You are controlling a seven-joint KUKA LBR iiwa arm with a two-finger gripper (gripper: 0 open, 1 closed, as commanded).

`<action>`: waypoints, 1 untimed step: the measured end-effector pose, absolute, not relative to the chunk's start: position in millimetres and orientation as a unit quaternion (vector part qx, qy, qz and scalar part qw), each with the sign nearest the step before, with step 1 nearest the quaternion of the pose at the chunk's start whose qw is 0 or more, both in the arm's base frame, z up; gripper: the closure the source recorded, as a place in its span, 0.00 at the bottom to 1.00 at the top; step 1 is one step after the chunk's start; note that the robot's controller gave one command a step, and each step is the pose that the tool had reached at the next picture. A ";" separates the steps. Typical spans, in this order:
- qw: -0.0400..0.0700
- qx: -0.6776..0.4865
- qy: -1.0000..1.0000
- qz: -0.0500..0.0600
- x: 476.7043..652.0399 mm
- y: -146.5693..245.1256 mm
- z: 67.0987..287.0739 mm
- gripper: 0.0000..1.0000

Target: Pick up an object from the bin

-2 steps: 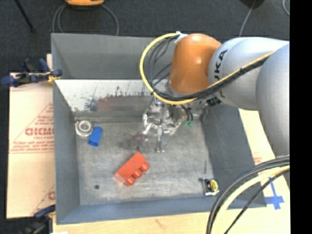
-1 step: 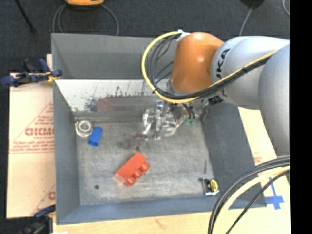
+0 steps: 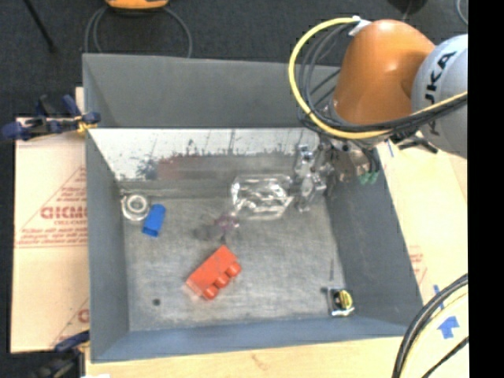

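Grey scuffed metal floors the bin (image 3: 272, 290). Near its back wall, right of centre, lies a crumpled clear plastic piece (image 3: 260, 197), its outline hard to trace. The gripper (image 3: 309, 178) hangs at that piece's right end, under the arm's orange cover; I cannot tell whether it is open or closed. Farther off lie a red studded block (image 3: 214, 272) and a blue cylinder (image 3: 153, 220).

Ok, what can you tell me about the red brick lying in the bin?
The red toy brick looks like moulded plastic: blocky, with stud-like bumps along its lower-right side and a paler patch at its lower-left end. It lies flat on the bin's grey floor, turned diagonally, in the near half and left of centre. Nothing else touches it. The blue cylinder sits apart to its upper left, and the gripper is off at the back right.
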State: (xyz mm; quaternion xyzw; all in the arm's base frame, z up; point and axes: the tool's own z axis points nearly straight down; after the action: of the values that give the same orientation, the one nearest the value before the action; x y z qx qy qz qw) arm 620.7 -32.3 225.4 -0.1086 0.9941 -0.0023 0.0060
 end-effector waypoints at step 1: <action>0.003 -0.110 0.994 -0.001 619.6 -29.2 221.0 0.00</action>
State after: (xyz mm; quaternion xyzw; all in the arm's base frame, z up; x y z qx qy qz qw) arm 619.6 -29.2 221.0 -0.1103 0.9939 -0.0005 0.0025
